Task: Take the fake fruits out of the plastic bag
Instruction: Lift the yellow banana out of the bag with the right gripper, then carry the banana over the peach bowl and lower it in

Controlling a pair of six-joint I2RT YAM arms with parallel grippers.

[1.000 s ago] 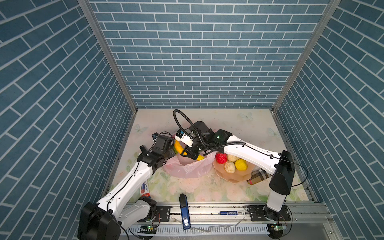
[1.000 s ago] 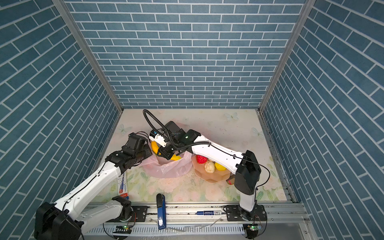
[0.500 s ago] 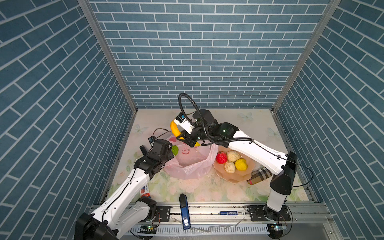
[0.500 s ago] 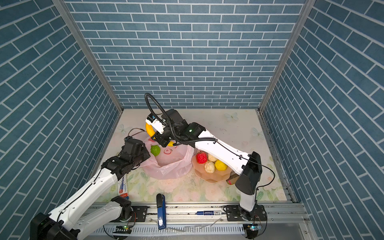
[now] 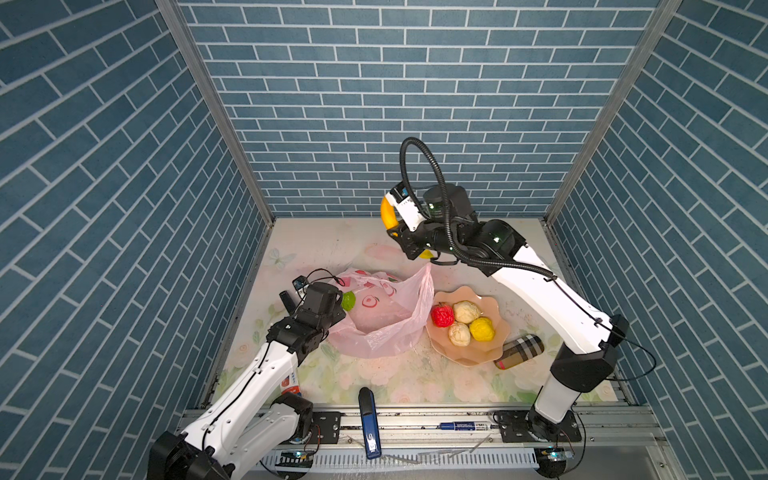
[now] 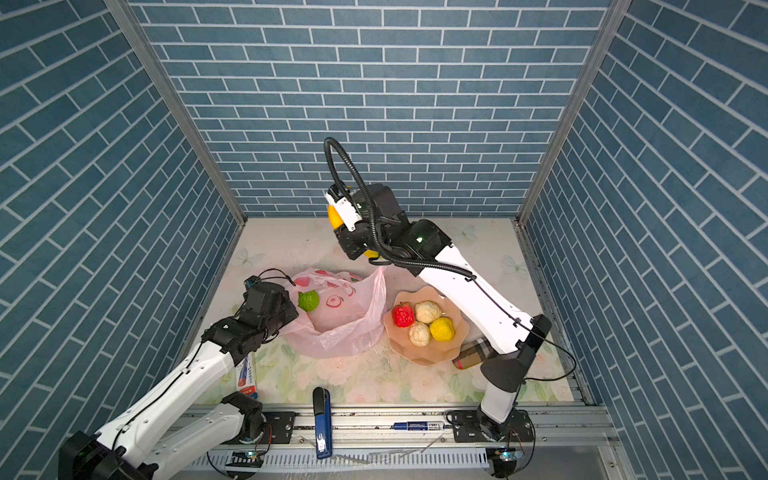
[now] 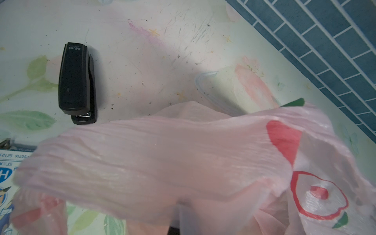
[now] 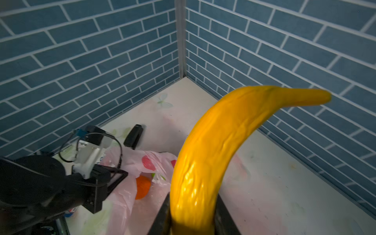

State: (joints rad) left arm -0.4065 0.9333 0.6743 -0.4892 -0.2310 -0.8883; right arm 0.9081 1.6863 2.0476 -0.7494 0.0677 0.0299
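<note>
**Hoisted banana clear of bag; two fruits left inside**

Hoisted the banana point(image 8: 213, 154) from down in the plastic bag point(image 5: 390, 328) a second ago to high above the table point(image 5: 332, 245), toward 12 o'clock and well clear of the film. Clamped near its lower end by the right gripper point(image 8: 193, 221), jaws partly closed and pressed against both flanks.

Kept the left gripper point(image 5: 337, 316) nearly still meanwhile. Pinched fully shut, apparently on the bag's rim at 9 o'clock, with the fingers themselves hidden under film in the left wrist view.

Uncovered the green ball point(image 5: 348, 301) at that same rim, just beside the left gripper. Also spotted deeper in the bag, from the right wrist view: orange ball point(image 8: 143, 187).

Already lying on the plate point(image 5: 490, 353) at 4 o'clock: red ball point(image 5: 442, 316), yellow ball point(image 5: 482, 328), two cream balls point(image 5: 465, 311).

Makes five of seven out once the banana is set down. Probably calls for a swing to 4 o'clock and a release over the plate, then a return for green and orange. Worth watching: limp film folding over the mouth should the left pinch slacken.
</note>
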